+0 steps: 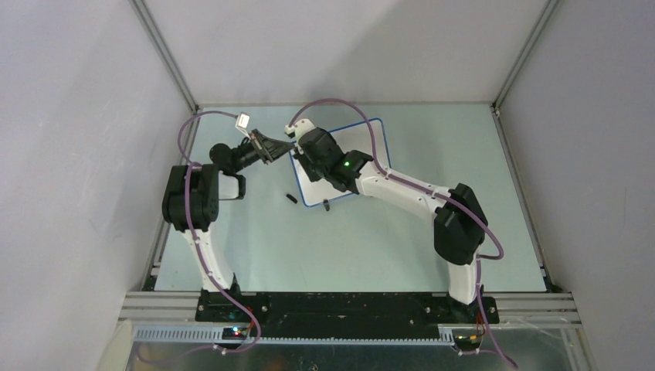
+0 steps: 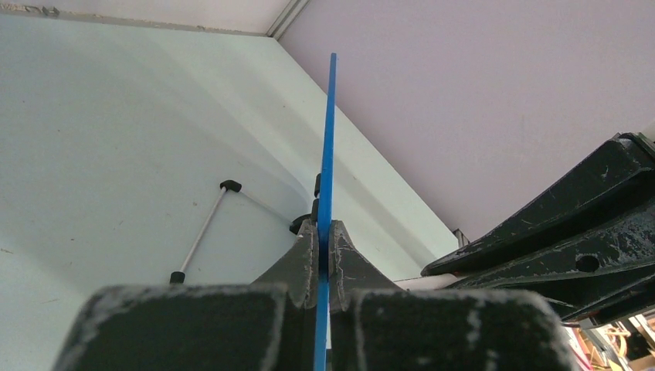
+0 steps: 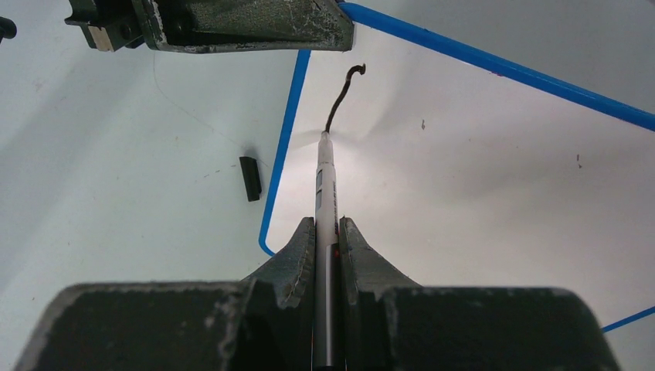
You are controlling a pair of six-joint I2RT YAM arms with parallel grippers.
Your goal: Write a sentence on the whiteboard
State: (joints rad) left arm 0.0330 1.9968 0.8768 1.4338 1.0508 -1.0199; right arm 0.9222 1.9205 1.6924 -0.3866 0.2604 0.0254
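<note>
Whiteboard (image 1: 351, 139) on my overhead feed: one small glossy white panel in a thin blue frame with rounded corners. It sits on the far half of the desk (image 1: 347, 247), about midway between the left and right edges, turned at an angle so one corner points toward the far edge. Of the sentence (image 3: 341, 99) I count a single mark, a short black stroke hooked at its top, near the board's left edge. Two tiny dark specks sit further right on the white.

I see one marker (image 3: 323, 182), slim, black and white, its tip on the board at the foot of that stroke. The right gripper (image 3: 327, 228) has its fingers clamped tight on the marker's barrel. The left gripper (image 2: 324, 232) is closed all the way onto the board's blue left edge, pinching the frame between its pads.

Two small black pieces (image 1: 292, 199) show by the board's near edge: one loose just off the near-left corner, one against the frame.
</note>
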